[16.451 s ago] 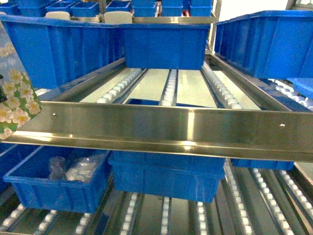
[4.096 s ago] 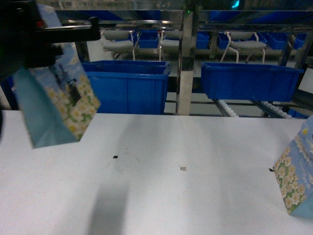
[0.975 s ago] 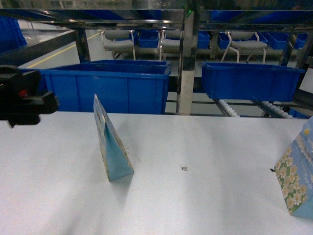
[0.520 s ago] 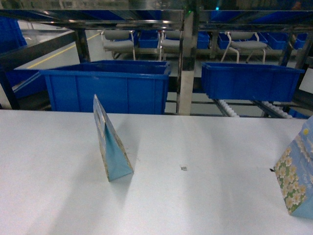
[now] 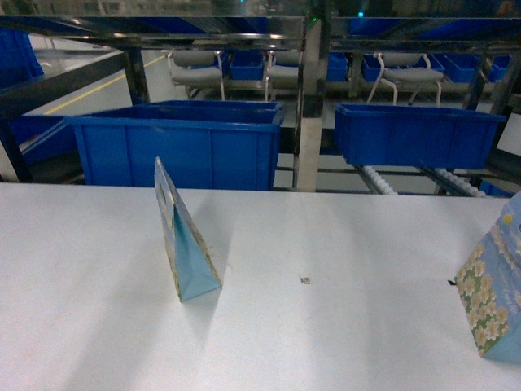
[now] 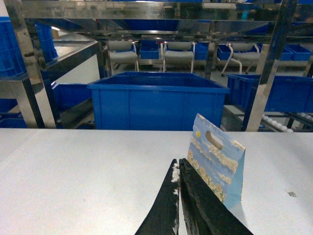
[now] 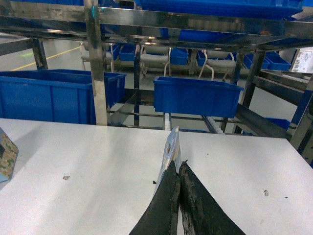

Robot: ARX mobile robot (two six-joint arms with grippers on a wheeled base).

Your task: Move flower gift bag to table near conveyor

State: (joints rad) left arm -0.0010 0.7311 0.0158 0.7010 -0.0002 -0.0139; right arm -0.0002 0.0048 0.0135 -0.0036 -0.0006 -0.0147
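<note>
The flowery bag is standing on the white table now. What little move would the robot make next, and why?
Probably just draw the left gripper back from the flower gift bag and stop. The bag stands upright on the table, apart from the gripper, whose fingers are shut on nothing, and the conveyor lies right behind the table, so the job looks done.
</note>
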